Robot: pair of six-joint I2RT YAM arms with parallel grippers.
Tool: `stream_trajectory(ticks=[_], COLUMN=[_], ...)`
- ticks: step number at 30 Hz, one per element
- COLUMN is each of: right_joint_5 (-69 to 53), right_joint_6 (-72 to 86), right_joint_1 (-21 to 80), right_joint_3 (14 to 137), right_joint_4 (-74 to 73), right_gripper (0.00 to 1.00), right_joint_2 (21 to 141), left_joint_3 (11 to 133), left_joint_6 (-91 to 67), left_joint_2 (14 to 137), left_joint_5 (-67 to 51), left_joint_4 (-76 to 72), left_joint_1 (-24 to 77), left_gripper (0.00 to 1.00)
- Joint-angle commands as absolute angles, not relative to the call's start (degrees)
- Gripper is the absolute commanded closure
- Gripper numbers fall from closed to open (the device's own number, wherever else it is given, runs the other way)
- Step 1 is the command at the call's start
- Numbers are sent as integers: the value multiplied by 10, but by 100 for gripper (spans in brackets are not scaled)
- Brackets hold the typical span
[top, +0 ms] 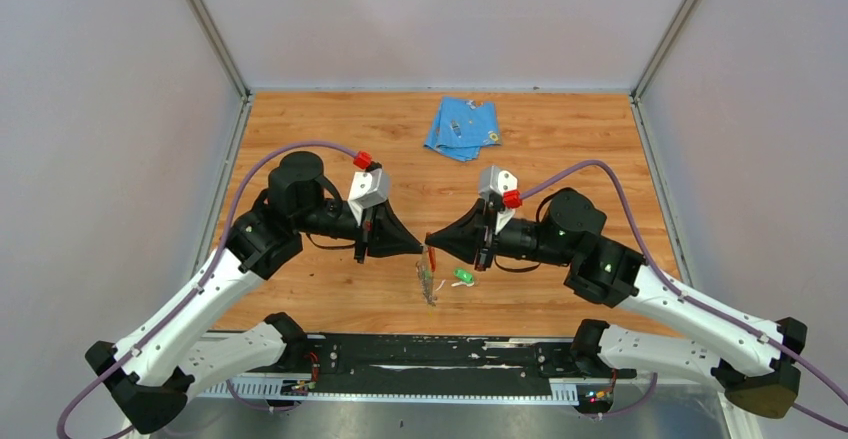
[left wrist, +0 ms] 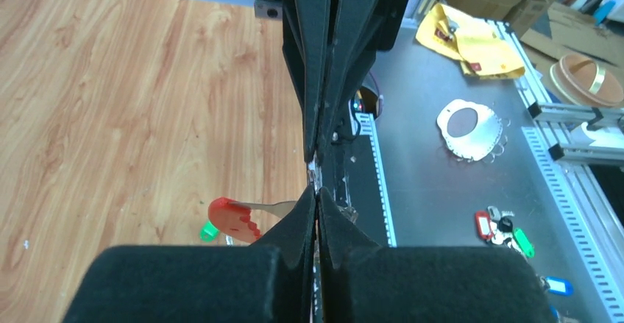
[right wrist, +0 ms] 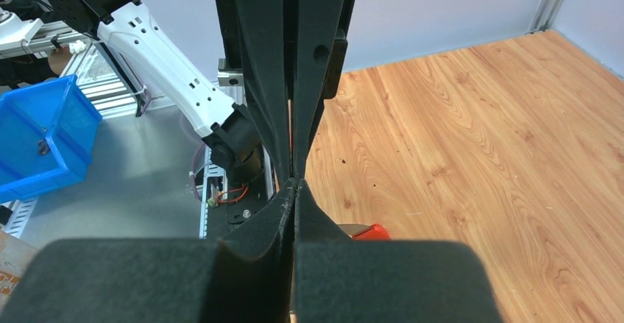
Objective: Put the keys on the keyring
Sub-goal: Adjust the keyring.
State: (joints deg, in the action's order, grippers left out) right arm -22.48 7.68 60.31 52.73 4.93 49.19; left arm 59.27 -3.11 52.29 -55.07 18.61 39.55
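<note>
**Nose to nose at the near middle of the table (top: 560, 159):** the left gripper (top: 418, 249) and right gripper (top: 433, 240) both have their jaws pressed flat together, tips almost touching. The left wrist view shows a silvery sliver between the tips, but I cannot tell whether either gripper has hold of it.

The keyring (top: 429, 281) sits just below the tips, red end toward them and silver length running toward the bases. I can't tell if it hangs or lies flat. The green key (top: 463, 276) lies on the wood just to its right, apart from it and not yet threaded. I can't pick out the yellow key. A blue cloth (top: 462, 127) lies far back.

The step looks like steadying the ring for threading. To do it well, one arm should pinch the ring firmly by one end and leave its opening exposed. The other should take the green key by its plastic head, keeping its hole clear. Slow, small moves are best, since both pieces are thin and apt to slip.
</note>
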Motion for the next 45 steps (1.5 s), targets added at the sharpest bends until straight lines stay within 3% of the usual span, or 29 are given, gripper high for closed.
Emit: stream_trajectory(ticks=[1,7,10,13,26,35,45], right_joint_5=[-232,-364,-437,-460,-486,-481,-455], right_joint_6=[60,45,43,27,-16,-35,-33], right_joint_1=[595,516,495,495,518,537,553], right_joint_3=[570,670,697,713,757,775,787], right_joint_4=[-5,-156,-191,-211,-252,-288,-286], right_gripper=[99,64,52,49,58,59,81], right_joint_2=[490,546,580,604,652,675,696], left_joint_3=[611,643,647,650,658,661,663], left_joint_6=[59,110,113,113,117,116,116], left_joint_2=[517,528,528,530,538,538,537], left_joint_5=[-562,-573,-577,-581,-581,-582,-585], left_joint_4=[277,325,325,327,327,328,328], left_joint_1=[394,394,394,394,394,394,395], left_gripper=[100,100,100,100,100,100,100])
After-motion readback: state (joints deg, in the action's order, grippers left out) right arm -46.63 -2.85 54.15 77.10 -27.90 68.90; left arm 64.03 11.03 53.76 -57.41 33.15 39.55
